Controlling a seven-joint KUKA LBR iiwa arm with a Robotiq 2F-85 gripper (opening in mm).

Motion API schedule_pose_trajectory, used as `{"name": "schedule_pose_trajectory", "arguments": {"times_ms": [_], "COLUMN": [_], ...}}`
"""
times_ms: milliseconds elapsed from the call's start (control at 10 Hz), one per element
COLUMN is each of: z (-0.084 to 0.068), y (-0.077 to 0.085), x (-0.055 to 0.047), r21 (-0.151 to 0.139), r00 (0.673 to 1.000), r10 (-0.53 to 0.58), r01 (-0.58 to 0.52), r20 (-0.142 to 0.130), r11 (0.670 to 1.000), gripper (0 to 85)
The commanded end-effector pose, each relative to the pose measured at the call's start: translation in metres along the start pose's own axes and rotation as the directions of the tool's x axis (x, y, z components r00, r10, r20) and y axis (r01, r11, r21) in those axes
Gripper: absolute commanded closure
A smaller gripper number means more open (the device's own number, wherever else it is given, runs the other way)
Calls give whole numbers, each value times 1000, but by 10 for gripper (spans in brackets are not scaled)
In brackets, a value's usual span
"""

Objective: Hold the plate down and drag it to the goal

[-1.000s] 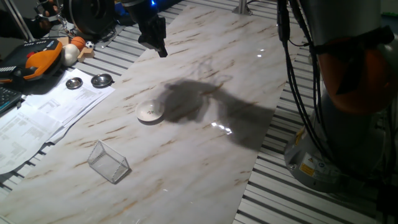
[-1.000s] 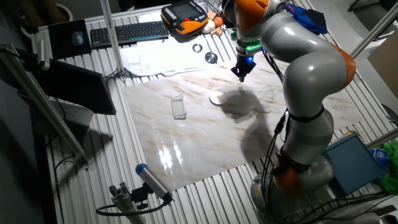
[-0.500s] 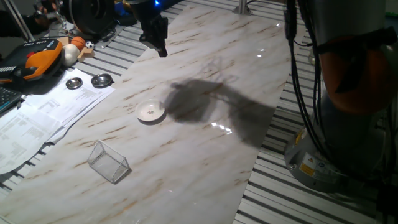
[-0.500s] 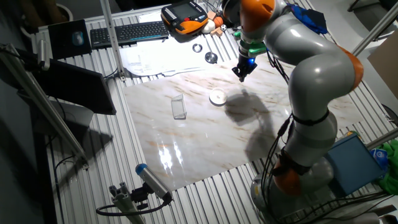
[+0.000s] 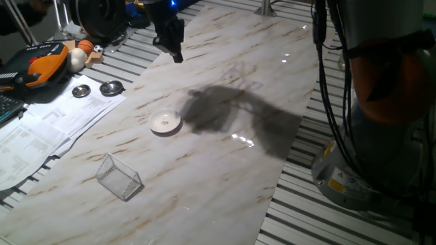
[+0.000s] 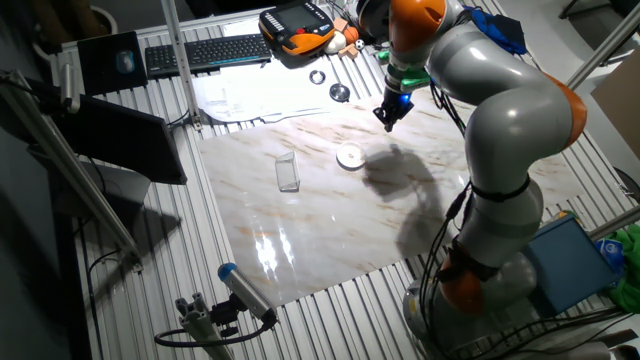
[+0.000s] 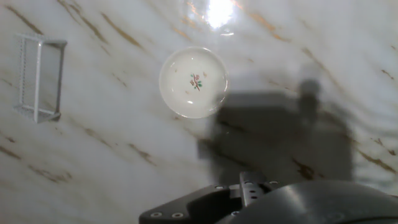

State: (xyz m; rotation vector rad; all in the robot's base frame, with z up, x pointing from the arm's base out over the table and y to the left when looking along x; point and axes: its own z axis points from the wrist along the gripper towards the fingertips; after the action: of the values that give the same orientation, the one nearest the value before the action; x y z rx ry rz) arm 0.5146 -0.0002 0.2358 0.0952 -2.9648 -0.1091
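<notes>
Plate (image 5: pixel 165 122) and goal (image 5: pixel 119 177) lie apart on the marbled bench (image 5: pixel 225 184) while the gripper (image 5: pixel 176 54) hangs in the air above the bench's far end, touching neither. The plate, a small white round dish with a tiny flower sprig at its centre in the hand view, sits flat on the bench surface near the middle, closer to the edge that borders the loose papers (image 5: pixel 48 122). The goal, a white wedge-shaped frame with mesh netting, stands on the bench nearer the front corner on that same side, well apart from the plate with bare marble between them. In the hand view the plate (image 7: pixel 193 81) shows in the upper middle and the goal (image 7: pixel 39 78) at the left edge, with the arm's broad shadow falling just beside the plate but not covering it. The fingers appear as one dark tip in both fixed views, so whether they are spread or closed cannot be told; nothing is seen held in them. Off the bench, on the papers, two shiny metal dishes (image 5: pixel 97 89) sit side by side near an orange handheld controller (image 5: pixel 41 61). The other fixed view shows the grey and orange arm (image 6: pixel 500 110) arching over the bench from its base at the near side.
</notes>
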Motion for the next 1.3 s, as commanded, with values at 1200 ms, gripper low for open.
{"name": "schedule_pose_trajectory", "arguments": {"times_ms": [1200], "z": [73], "y": [-14], "x": [-58], "r21": [48], "r00": [998], "r10": [62], "r01": [-63], "r20": [15], "r11": [997], "gripper": [850]}}
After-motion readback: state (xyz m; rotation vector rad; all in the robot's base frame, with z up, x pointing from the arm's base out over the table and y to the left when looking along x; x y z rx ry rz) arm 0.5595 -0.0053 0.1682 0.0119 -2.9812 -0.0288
